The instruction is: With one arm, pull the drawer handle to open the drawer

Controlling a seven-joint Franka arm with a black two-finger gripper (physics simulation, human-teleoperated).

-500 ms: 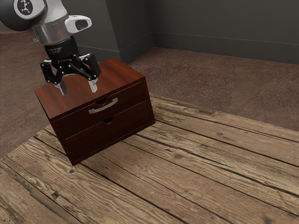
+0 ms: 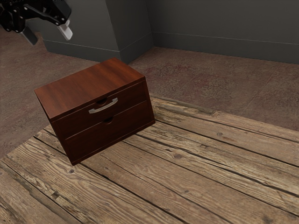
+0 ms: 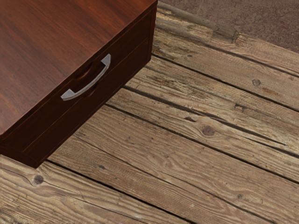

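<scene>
Drawer handle (image 2: pixel 103 106) untouched; cabinet (image 2: pixel 88 84) on plank table (image 2: pixel 187 177); claw (image 2: pixel 50 36) spread, empty, near grey wall (image 2: pixel 210 23).

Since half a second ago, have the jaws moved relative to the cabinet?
Yes. They rose and went toward the exterior view's upper left, away from the cabinet top they were above.

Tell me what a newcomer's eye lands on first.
The reddish-brown two-drawer cabinet stands on the plank table at the exterior view's left, both drawers looking shut. A curved silver handle sits on its upper drawer. The gripper hangs open at that view's upper left, clear of it.
</scene>
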